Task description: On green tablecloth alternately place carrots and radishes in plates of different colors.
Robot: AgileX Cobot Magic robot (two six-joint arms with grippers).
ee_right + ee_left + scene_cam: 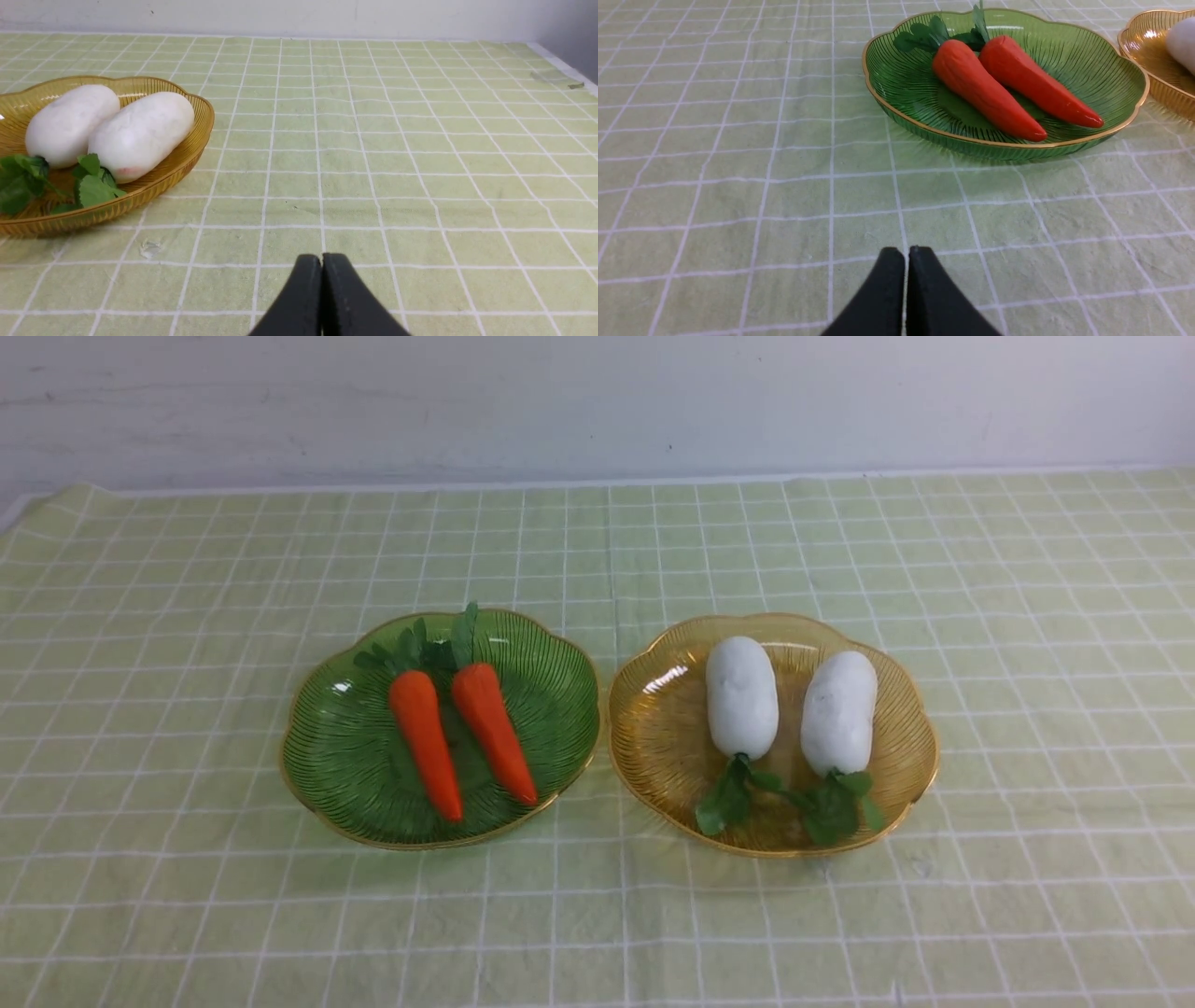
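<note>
On the green tablecloth (597,915) stand two plates side by side. The green plate (327,765) on the left holds two orange carrots (427,743) (495,733), leaves pointing away. The amber plate (653,747) on the right holds two white radishes (741,695) (838,711), leaves toward me. Neither arm shows in the front view. In the left wrist view my left gripper (906,252) is shut and empty over bare cloth, short of the green plate (896,88) with its carrots (985,91). In the right wrist view my right gripper (322,259) is shut and empty, beside the amber plate (196,135) with its radishes (140,135).
A white wall (597,401) runs along the cloth's far edge. Open cloth lies around both plates. The cloth's right edge shows in the right wrist view (565,70).
</note>
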